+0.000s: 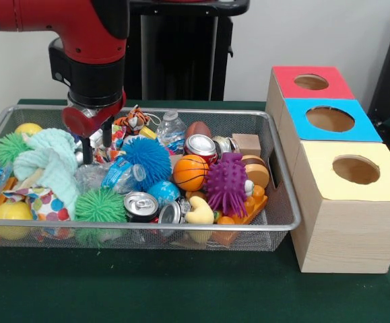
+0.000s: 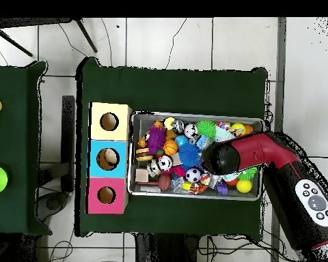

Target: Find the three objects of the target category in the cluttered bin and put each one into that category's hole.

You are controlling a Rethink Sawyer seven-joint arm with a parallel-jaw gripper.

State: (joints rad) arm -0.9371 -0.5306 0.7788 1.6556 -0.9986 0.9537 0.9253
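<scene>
The wire mesh bin (image 1: 181, 227) is full of clutter; it also shows in the overhead view (image 2: 194, 115). A white cloth with coloured dots (image 1: 46, 202) lies at its front left, partly under a mint-green knit cloth (image 1: 50, 159). Another bright printed piece (image 1: 118, 136) shows at the back. My gripper (image 1: 96, 144) reaches down into the bin's back left, just left of that piece, its dark fingers (image 1: 86, 154) apart with nothing held. In the overhead view the arm's head (image 2: 219, 158) hides the gripper. The yellow-topped box's hole (image 1: 355, 169) (image 2: 109, 121) is open, right of the bin.
The blue-topped box (image 1: 329, 120) and red-topped box (image 1: 310, 82) stand behind the yellow one. The bin holds spiky balls in blue (image 1: 147, 156), purple (image 1: 226, 183) and green (image 1: 100, 205), cans (image 1: 200, 145), a basketball (image 1: 190, 172), a tiger toy (image 1: 135, 120).
</scene>
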